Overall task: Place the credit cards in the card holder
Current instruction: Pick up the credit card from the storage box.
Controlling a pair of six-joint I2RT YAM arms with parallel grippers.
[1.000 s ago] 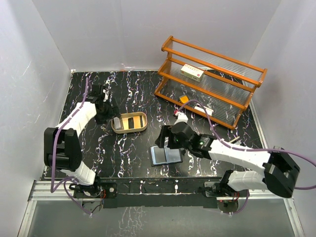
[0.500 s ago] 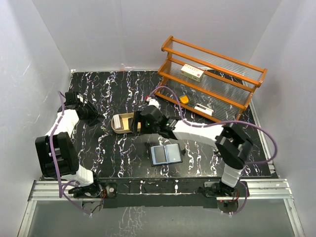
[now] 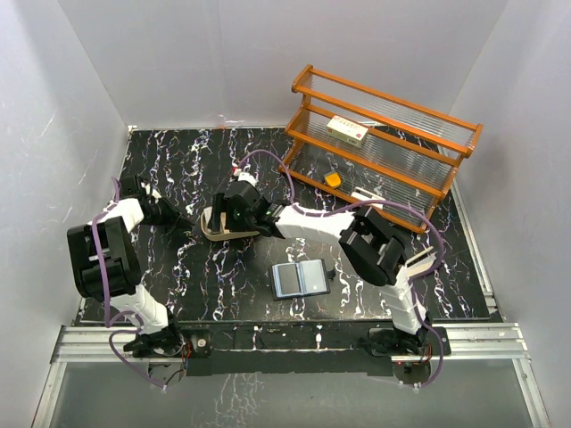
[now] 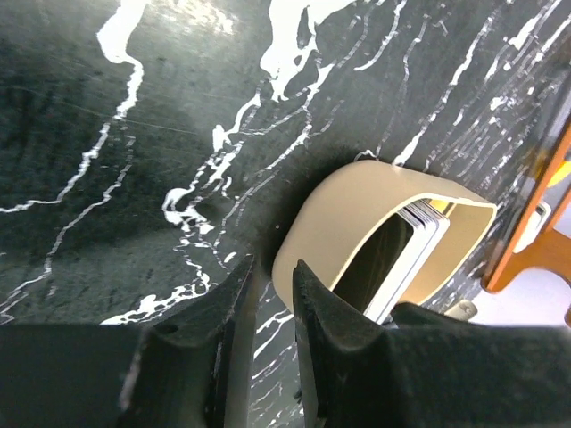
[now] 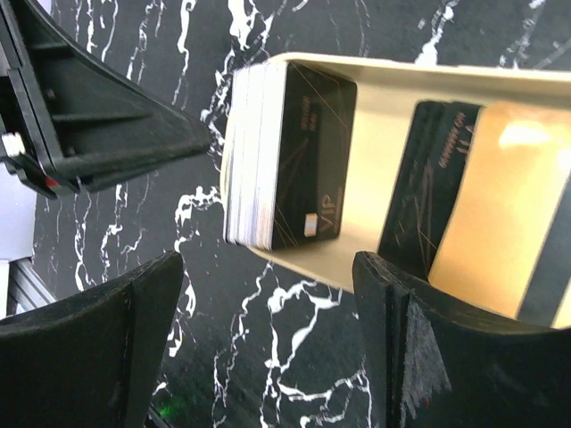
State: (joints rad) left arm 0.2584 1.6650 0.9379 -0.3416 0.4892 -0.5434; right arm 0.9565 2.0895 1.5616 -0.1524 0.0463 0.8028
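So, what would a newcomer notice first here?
The open right gripper hangs over a tan oval tray at mid-table, where a stack of thin cards stands on edge. A black wallet lies open nearer the front, and an orange wooden rack fills the far right corner.

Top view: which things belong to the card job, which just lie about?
Job: thin dark and pale credit cards; black bifold card holder, blue-grey inside; tan oval tray holding them.
Lying about: orange wooden shelf rack; white-and-red box; small orange object.

Black white-veined table [image 3: 223,267], tan tray [image 4: 330,223], black cards [image 5: 308,169], orange rack [image 3: 384,147]
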